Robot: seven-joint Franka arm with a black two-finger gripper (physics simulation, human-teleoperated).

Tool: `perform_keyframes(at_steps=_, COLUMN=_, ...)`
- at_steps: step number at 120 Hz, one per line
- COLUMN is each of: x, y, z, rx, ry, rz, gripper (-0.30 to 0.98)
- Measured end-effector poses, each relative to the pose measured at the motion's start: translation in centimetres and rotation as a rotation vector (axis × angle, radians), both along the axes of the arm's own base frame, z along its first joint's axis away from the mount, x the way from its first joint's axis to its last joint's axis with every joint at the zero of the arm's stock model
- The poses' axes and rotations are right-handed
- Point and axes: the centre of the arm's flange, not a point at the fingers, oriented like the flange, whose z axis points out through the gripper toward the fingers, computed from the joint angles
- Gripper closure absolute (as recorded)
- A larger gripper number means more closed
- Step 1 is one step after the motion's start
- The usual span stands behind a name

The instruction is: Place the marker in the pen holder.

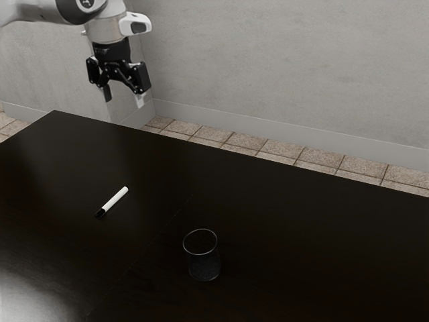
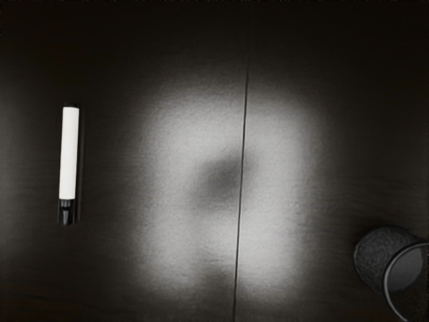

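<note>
In the exterior view, the claw point(image 1: 124, 100) hangs above the table point(image 1: 281, 221) with its fingers spread wide and nothing between them, while the white marker point(image 1: 115, 198) with a black end lies flat on the tabletop, well apart from the upright, dark pen holder point(image 1: 203, 263). In the wrist view, a thin seam point(image 2: 242, 147) runs along the table between marker and holder.

1 marker point(image 1: 114, 199), 1 pen holder point(image 1: 204, 265), 1 table point(image 1: 301, 228), 1 arm point(image 1: 106, 30), 1 gripper point(image 1: 123, 100).
</note>
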Motion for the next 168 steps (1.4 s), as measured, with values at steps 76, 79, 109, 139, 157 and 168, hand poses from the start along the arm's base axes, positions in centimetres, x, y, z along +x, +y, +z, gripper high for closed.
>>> perform_keyframes(at_steps=76, x=-2.0, y=8.8, z=-12.0, rx=0.005, ry=0.105, rz=0.158, gripper=0.00)
perform_keyframes(at_steps=79, x=-2.0, y=9.0, z=-13.5, rx=0.005, ry=0.107, rz=0.163, gripper=0.00)
perform_keyframes(at_steps=109, x=-0.7, y=11.8, z=-21.8, rx=0.042, ry=0.059, rz=0.151, gripper=0.00)
perform_keyframes(at_steps=139, x=0.2, y=12.6, z=-29.6, rx=0.077, ry=0.045, rz=0.022, gripper=0.00)
perform_keyframes(at_steps=157, x=1.6, y=14.0, z=-31.2, rx=0.096, ry=0.031, rz=-0.018, gripper=0.00)
perform_keyframes(at_steps=168, x=2.9, y=15.5, z=-32.2, rx=0.083, ry=0.044, rz=-0.004, gripper=0.00)
